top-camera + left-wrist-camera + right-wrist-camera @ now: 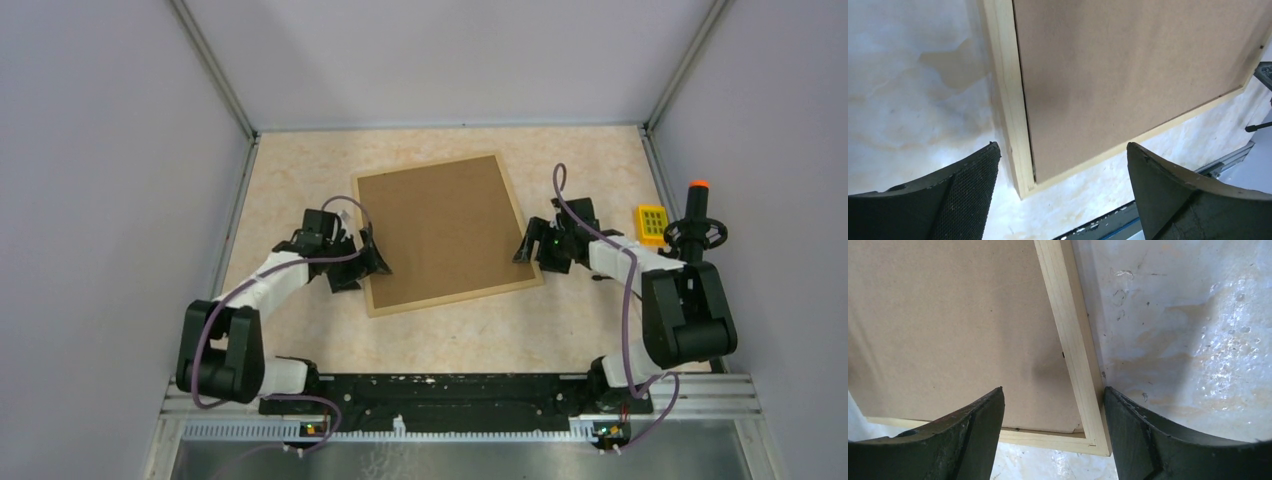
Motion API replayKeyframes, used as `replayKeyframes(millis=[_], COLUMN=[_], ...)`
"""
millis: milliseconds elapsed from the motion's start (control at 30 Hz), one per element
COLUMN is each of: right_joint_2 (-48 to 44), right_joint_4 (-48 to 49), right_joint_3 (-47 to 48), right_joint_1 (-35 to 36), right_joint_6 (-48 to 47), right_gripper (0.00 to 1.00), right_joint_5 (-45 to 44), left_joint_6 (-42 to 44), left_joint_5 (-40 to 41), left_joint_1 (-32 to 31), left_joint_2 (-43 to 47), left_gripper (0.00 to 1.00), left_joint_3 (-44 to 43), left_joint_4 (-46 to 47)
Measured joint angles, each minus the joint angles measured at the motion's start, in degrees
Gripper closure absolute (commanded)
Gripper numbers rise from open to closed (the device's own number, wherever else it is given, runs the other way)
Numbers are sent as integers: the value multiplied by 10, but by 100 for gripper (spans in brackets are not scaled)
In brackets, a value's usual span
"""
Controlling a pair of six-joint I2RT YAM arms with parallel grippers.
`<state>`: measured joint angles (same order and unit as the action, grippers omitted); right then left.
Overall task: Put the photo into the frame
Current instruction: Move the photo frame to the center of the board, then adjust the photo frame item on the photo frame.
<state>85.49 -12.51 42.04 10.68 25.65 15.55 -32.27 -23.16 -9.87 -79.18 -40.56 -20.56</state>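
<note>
At mid-table (300, 180), turned a little askew to its edges: the frame (455, 298), lying flat, back side up. Inside the light wood moulding, filling it edge to edge: a plain brown backing board (440, 230), with only a thin dark gap along the inner edge in the left wrist view. No sight of the photo in any view; impossible to tell whether under the board. Off to the right, well apart from the frame: a small yellow block (652, 223), just beside a black stand with an orange tip (697, 225). Left arm reaching forward from its base, forearm slanting inward, left gripper (1063, 147) at the frame's near left corner, jaws spread wide, one finger over bare table outside the moulding, the other over the board, nothing clamped. Right arm bent at the elbow, forearm pointing in toward the frame, right gripper (1053, 390) at the near right corner, jaws apart, one finger over the board, the other just beside the moulding's outer edge. Contact with the wood impossible to tell for either.
</note>
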Motion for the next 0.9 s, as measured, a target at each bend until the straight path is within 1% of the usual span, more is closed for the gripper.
replayKeyframes(millis=[100, 167, 233, 400, 533, 733, 900], right_joint_2=[0, 0, 1, 5, 5, 5, 7], right_joint_4=[-8, -10, -12, -20, -20, -20, -20], right_joint_3=[3, 4, 5, 12, 12, 12, 13], right_joint_1=[5, 5, 5, 5, 5, 5, 5], right_joint_6=[-5, -10, -15, -21, -23, -27, -28], right_gripper=[28, 28, 28, 28, 28, 29, 29], right_joint_5=[-14, -17, -17, -15, -14, -12, -10], left_joint_6=[5, 4, -3, -23, -41, -68, -86], left_joint_5=[15, 15, 10, 13, 33, 69, 85], left_joint_1=[-1, -1, -7, -53, -84, -104, -120], left_joint_2=[59, 97, 116, 96, 74, 69, 53], left_gripper=[9, 14, 15, 14, 12, 9, 8], left_joint_3=[-6, -6, -7, -7, -7, -7, -7], left_joint_4=[-49, -61, -65, -66, -70, -77, -77])
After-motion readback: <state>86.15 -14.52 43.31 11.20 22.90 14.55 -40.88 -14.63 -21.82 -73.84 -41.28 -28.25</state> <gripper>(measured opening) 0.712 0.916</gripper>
